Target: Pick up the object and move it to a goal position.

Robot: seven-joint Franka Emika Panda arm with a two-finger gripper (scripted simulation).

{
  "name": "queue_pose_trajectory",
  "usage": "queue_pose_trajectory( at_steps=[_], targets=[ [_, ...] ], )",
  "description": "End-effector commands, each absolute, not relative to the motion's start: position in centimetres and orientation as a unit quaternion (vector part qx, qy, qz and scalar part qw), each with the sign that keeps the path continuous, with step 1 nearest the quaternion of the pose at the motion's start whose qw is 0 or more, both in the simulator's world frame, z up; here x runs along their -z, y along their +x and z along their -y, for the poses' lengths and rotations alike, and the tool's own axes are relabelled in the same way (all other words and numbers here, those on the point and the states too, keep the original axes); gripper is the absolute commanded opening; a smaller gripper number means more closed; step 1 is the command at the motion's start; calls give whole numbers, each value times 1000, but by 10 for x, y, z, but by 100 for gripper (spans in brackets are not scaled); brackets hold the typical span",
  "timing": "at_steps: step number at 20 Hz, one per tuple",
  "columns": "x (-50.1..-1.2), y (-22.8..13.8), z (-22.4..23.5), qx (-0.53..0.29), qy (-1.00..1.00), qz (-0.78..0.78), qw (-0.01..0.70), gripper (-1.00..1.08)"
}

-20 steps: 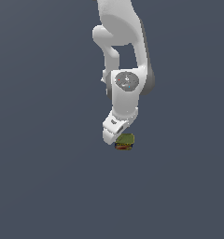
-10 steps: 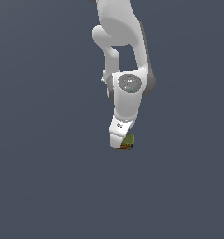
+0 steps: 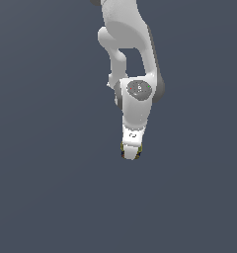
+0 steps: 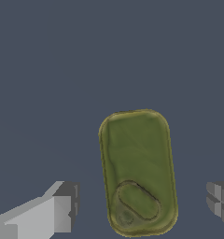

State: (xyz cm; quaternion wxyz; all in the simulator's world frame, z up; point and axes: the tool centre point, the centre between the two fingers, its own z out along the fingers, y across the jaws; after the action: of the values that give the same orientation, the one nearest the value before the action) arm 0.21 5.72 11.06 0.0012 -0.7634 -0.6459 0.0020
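Wrist view: tool (image 4: 139, 205) agape around object (image 4: 137, 170)

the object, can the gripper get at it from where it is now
Probably yes: in the wrist view the object lies between the open gripper's fingers, with gaps either side and nothing blocking.

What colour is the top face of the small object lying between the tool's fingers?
Olive-green on the object, with a yellowish rim; it shows best in the wrist view.

Simulated scene, flat featureless grey-blue ground (image 3: 41, 197), no furnishings
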Motion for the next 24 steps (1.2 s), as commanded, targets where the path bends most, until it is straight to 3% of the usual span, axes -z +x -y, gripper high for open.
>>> queue_pose_trajectory(
  at_steps=[1,15,24],
  targets=[
    [-110,3,-58,-1,-748,663,1,100],
    [-105,3,-60,0,-725,689,0,100],
    [-66,2,-60,0,-723,691,0,100]
  ],
)
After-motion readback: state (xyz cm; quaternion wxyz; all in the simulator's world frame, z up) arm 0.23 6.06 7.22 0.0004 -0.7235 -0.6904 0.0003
